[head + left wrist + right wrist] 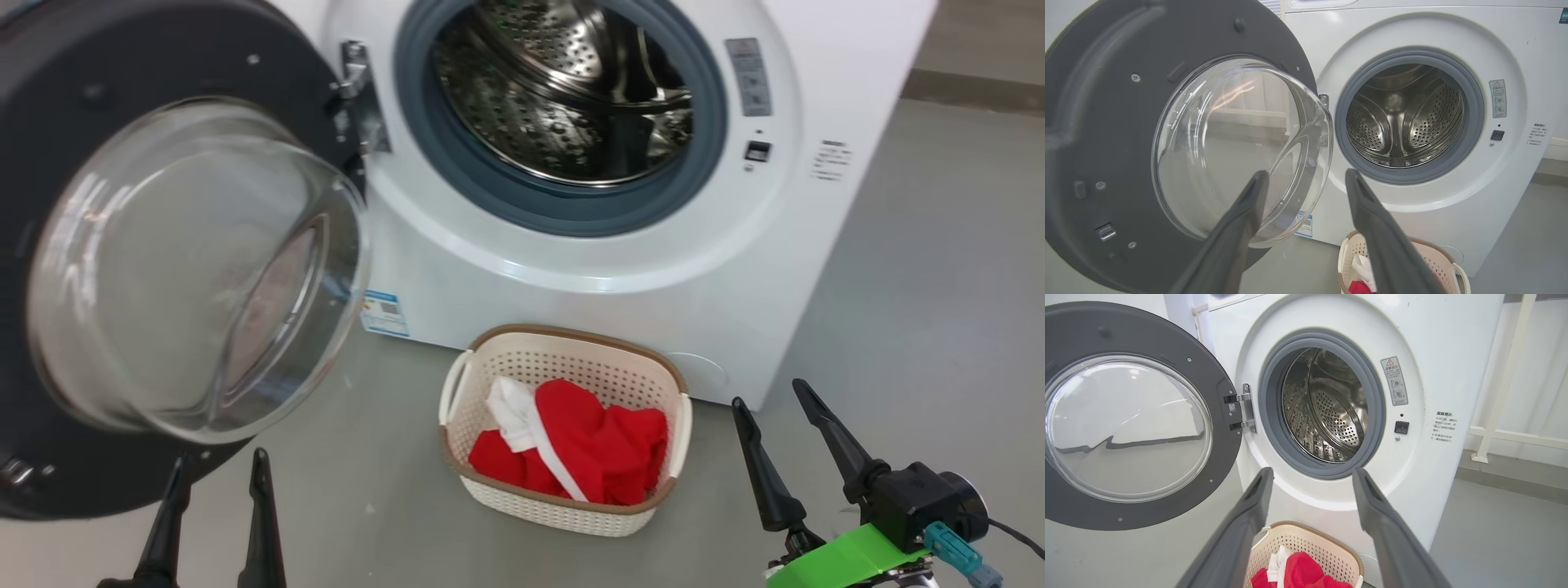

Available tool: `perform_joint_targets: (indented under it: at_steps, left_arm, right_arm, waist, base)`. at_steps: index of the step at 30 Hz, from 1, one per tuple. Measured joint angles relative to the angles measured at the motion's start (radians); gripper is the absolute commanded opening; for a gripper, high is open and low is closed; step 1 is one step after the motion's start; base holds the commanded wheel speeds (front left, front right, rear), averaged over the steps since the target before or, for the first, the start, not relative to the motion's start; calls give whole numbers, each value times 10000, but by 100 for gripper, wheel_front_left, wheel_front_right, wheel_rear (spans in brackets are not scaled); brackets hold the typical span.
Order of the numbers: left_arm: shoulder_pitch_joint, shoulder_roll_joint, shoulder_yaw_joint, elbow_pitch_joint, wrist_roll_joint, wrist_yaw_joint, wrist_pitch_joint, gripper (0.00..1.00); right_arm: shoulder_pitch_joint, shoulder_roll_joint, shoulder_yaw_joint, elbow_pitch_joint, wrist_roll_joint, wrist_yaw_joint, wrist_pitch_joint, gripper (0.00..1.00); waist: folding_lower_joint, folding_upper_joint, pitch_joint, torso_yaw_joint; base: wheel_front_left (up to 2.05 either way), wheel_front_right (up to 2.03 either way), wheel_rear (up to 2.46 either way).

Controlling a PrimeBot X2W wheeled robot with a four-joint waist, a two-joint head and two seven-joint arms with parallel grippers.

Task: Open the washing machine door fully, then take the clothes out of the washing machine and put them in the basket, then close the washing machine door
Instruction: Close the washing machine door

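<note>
The white washing machine (522,269) stands with its round black-rimmed door (163,245) swung wide open to the left; the steel drum (563,90) looks bare inside. On the floor in front sits the cream basket (563,359) holding the red and white clothes (588,449). My left gripper (216,469) is open at the lower left, just below the door's glass bowl. Open too, my right gripper (767,392) hangs to the right of the basket with nothing in it. The wrist views show the door (1102,134) (1126,428), the drum (1404,118) (1327,408) and the basket (1437,253) (1306,543).
Grey floor (914,327) spreads to the right of the machine. A white railing (1506,396) and a pale wall stand beyond the machine's right side. A blue label (384,314) sits low on the machine's front.
</note>
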Motion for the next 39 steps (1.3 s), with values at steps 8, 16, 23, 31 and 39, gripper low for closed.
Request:
perform_joint_targets:
  at_steps: [8, 16, 23, 31, 39]
  left_arm:
    - [96, 50, -29, -54, 69, 73, 178, 100]
    - [293, 142, -17, -117, 71, 178, 268, 100]
    - [294, 136, -6, -153, 71, 353, 263, 100]
    - [294, 140, 148, -199, 67, 523, 150, 100]
    - [210, 117, 861, -573, -334, 786, -376, 0]
  right_arm:
    - [5, -2, 144, -27, 6, 0, 0, 100]
    - [6, 0, 343, -35, 21, 2, 0, 100]
    - [6, -2, 336, -54, 21, 2, 2, 100]
    - [3, -2, 372, -56, 21, 2, 73, 100]
    - [-6, -2, 416, -42, 21, 2, 75, 100]
  waist:
    - [0, 0, -187, 791]
    - [0, 0, -284, 1354]
    - [0, 0, -225, 1566]
    - [0, 0, -177, 1586]
    - [0, 0, -119, 1415]
  base:
    - [0, 0, 0]
    - [0, 0, 0]
    - [0, 0, 0]
    - [0, 0, 0]
    - [0, 0, 0]
